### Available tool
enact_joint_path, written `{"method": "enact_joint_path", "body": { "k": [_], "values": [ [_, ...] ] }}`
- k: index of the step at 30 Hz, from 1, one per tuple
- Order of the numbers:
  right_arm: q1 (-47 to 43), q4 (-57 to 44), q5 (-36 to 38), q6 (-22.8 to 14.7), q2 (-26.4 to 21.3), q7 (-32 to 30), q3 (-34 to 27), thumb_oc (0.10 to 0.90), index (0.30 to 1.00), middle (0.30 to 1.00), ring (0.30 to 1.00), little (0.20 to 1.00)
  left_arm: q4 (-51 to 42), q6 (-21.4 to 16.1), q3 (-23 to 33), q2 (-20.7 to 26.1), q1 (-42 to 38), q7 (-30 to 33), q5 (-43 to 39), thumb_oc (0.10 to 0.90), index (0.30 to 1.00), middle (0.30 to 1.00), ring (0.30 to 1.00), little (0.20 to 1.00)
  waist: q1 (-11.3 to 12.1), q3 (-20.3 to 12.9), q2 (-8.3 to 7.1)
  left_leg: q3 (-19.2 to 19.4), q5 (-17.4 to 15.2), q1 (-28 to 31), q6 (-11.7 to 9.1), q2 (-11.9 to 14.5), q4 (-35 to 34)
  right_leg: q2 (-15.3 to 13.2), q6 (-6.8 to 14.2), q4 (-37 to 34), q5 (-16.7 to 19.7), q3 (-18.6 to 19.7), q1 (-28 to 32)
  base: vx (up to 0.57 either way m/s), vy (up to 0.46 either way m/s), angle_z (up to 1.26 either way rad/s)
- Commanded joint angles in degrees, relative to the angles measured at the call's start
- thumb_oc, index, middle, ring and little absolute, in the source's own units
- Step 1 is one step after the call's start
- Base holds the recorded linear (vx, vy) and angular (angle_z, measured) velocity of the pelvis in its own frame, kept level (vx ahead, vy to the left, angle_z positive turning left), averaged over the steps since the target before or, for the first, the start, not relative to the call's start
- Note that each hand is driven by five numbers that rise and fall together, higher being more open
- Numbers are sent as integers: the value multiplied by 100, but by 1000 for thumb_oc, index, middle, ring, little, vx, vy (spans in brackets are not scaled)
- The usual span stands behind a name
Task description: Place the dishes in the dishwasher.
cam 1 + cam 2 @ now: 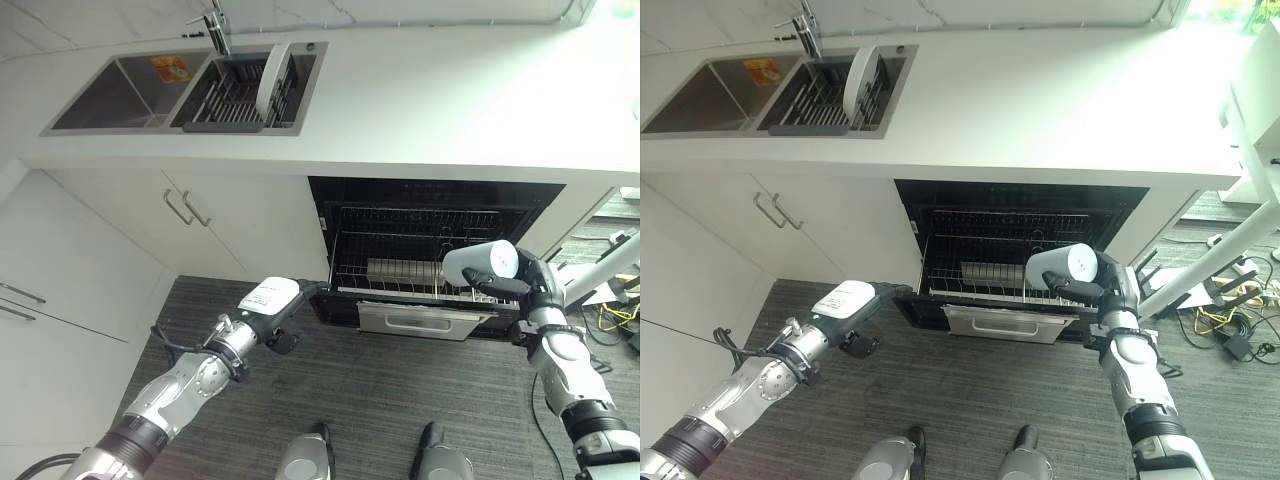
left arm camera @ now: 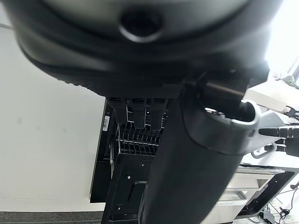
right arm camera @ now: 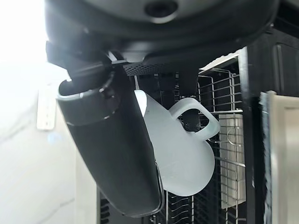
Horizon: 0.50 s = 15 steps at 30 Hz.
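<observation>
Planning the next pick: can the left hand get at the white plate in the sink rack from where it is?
Probably not as it stands. The left hand is low, by the open dishwasher, while the plate stands up on the counter in the sink rack.

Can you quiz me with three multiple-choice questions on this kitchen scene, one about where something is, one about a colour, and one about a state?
1. Where is the plate?
A. upright in the rack in the sink
B. flat on the floor
C. in the dishwasher's rack

2. What colour is the mug held by the right hand?
A. red
B. white
C. black

3. What state is the dishwasher in?
A. shut
B. open with its wire rack in view
C. open with its rack taken out

Answers:
1 A: the plate stands on edge in the dark rack in the sink's right basin.
2 B: the right wrist view shows a white mug with a handle in the hand's grasp.
3 B: the wire rack shows inside the dark opening under the counter.

The left hand is beside the dishwasher's left edge.
</observation>
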Motion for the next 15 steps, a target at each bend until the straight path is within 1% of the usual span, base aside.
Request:
{"method": "enact_joint_path", "body": {
  "k": [1,4,6,9,15],
  "values": [
    [-791,63,-120,-477,-638,41,-488,400,300,300,300,300,-606,-297,222,290,-426,212,-164,800,900,900,900,900,96,-460,-41,6,178,-511,165,-366,88,359,-195,1049,-1149,377,-300,-111,6,1],
    [-988,150,-173,-479,-734,1,-484,400,300,300,300,300,-570,-335,193,373,-547,286,-211,800,900,900,900,900,118,-370,-37,0,199,-613,168,-391,88,347,-192,1108,-1149,389,-427,-108,14,4],
    [-996,180,-481,-562,-761,-119,-488,400,300,300,300,300,-542,-341,163,375,-565,347,-159,800,900,900,900,900,132,-309,-60,-1,224,-620,176,-393,88,333,-188,1132,-1114,391,-451,29,-8,4],
    [-1067,193,-576,-569,-830,-189,-483,400,300,300,300,300,-548,-321,135,420,-624,397,-195,800,900,900,900,900,137,-259,-60,-11,243,-666,178,-408,88,318,-189,1203,-1122,406,-533,-34,-2,0],
    [-1727,511,-910,-578,-1121,-388,-229,400,300,300,300,300,-391,-361,-40,698,-1205,535,-383,800,900,900,900,900,208,1,-75,-50,311,-1007,183,-445,88,321,-189,1385,-1139,431,-921,-130,-33,0]
  ]
}}
